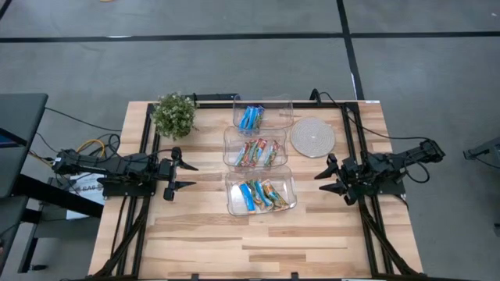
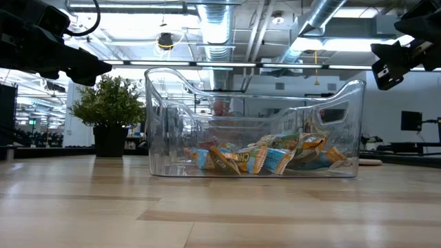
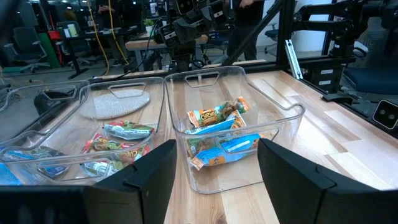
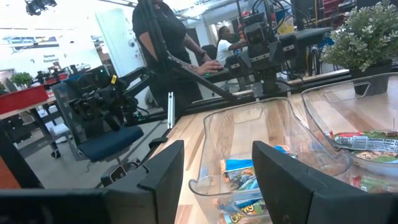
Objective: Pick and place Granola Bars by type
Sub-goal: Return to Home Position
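Granola Bars (image 1: 262,193) lie sorted in three clear tubs (image 1: 291,176) lined down the middle of the wooden surface (image 1: 258,242): blue toward the back edge, red-green-orange between, tan-orange with light blue nearest the front edge. Left jaws hang released over the left side, right jaws released over the right side. A potted plant (image 1: 173,115) stands at the back left corner. Beyond: grey floor (image 1: 234,70), ceiling ducts (image 2: 219,27), a person (image 4: 155,37). In the low view the front tub (image 2: 165,103) stands in front of the others.
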Controlling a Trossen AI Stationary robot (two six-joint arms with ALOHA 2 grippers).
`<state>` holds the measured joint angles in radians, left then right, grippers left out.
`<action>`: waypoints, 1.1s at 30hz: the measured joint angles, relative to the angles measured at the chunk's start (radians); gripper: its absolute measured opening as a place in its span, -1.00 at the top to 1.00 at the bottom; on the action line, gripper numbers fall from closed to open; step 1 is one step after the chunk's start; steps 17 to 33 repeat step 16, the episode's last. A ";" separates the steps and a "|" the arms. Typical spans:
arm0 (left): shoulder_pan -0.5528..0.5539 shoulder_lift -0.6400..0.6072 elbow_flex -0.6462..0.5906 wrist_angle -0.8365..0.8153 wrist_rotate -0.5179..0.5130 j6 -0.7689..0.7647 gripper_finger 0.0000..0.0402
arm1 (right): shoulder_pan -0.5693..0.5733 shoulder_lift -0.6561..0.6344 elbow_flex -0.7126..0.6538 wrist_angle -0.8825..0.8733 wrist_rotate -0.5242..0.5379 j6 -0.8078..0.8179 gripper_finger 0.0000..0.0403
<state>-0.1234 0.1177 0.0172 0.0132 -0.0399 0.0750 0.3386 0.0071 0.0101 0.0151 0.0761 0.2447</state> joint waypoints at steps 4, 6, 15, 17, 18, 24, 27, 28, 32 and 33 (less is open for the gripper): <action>0.000 0.000 0.000 0.000 0.000 0.000 -0.09 | 0.000 0.000 0.000 0.000 0.000 0.000 0.09; 0.000 0.000 0.000 0.000 0.000 0.000 -0.09 | 0.000 0.000 0.000 0.000 0.000 0.000 0.09; 0.000 0.000 0.000 0.000 0.000 0.000 -0.09 | 0.000 0.000 0.000 0.000 0.000 0.000 0.09; 0.000 0.000 0.000 0.000 0.000 0.000 -0.09 | 0.000 0.000 0.000 0.000 0.000 0.000 0.09; 0.000 0.000 0.000 0.000 0.000 0.000 -0.09 | 0.000 0.000 0.000 0.000 0.000 0.000 0.09; 0.000 0.000 0.000 0.000 0.000 0.000 -0.09 | 0.000 0.000 0.000 0.000 0.000 0.000 0.09; 0.000 0.000 0.000 0.000 0.000 0.000 -0.09 | 0.000 0.000 0.000 0.000 0.000 0.000 0.09; 0.000 0.000 0.000 0.000 0.000 0.000 -0.09 | 0.000 0.000 0.000 0.000 0.000 0.000 0.09; 0.000 0.000 0.000 0.000 0.000 0.000 -0.09 | 0.000 0.000 0.000 0.000 0.000 0.000 0.09; 0.000 0.000 0.000 0.000 0.000 0.000 -0.09 | 0.000 0.000 0.000 0.000 0.000 0.000 0.09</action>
